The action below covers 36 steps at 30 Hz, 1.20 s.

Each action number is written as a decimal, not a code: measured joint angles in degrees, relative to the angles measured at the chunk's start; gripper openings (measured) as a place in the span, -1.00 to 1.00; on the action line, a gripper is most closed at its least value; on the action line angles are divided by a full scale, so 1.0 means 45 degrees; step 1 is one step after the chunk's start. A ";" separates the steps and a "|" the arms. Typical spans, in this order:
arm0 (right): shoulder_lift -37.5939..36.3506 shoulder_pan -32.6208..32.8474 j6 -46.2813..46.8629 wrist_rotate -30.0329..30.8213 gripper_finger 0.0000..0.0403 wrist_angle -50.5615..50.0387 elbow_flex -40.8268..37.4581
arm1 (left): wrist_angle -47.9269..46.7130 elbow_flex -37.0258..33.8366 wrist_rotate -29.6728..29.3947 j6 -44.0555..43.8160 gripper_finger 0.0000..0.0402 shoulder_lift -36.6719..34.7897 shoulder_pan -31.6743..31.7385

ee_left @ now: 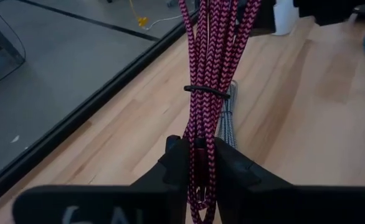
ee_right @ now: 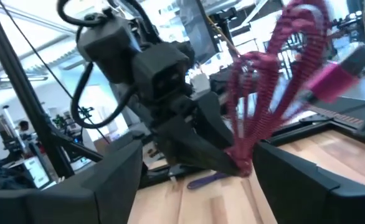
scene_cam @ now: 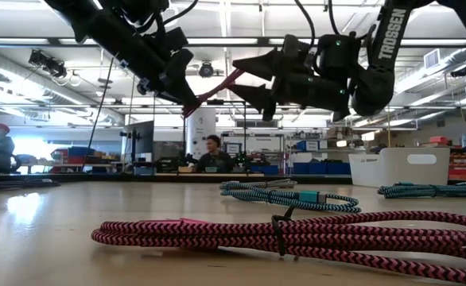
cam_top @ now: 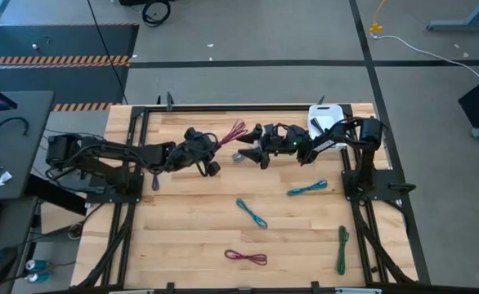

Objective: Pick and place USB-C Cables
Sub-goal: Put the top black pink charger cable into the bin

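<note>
Fingers (ee_left: 232, 171) of the left gripper (ee_left: 200, 165) were seen clamped on one end of the maroon cable (ee_left: 210, 68), which was held up off the wooden table (cam_top: 190, 220) near its far edge. The right gripper (ee_right: 195, 168) was held facing it, its fingers (ee_right: 117, 174) spread wide and nothing gripped between them. A grey cable (ee_left: 227, 121) was seen lying on the wood just beneath the raised one. Four more cables were left flat on the table: light blue (cam_top: 252, 213), teal (cam_top: 306, 189), green (cam_top: 342, 249) and magenta-red (cam_top: 246, 257). A purple cable (cam_top: 155, 180) was seen beside the left arm. A white bin (cam_top: 325, 118) was placed at the far right corner.
</note>
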 joint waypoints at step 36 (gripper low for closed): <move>0.0000 0.0178 -0.1102 0.3703 -0.41 -0.1461 0.1175 | 0.0423 -0.0001 0.0024 0.0033 -0.52 0.0078 -0.0005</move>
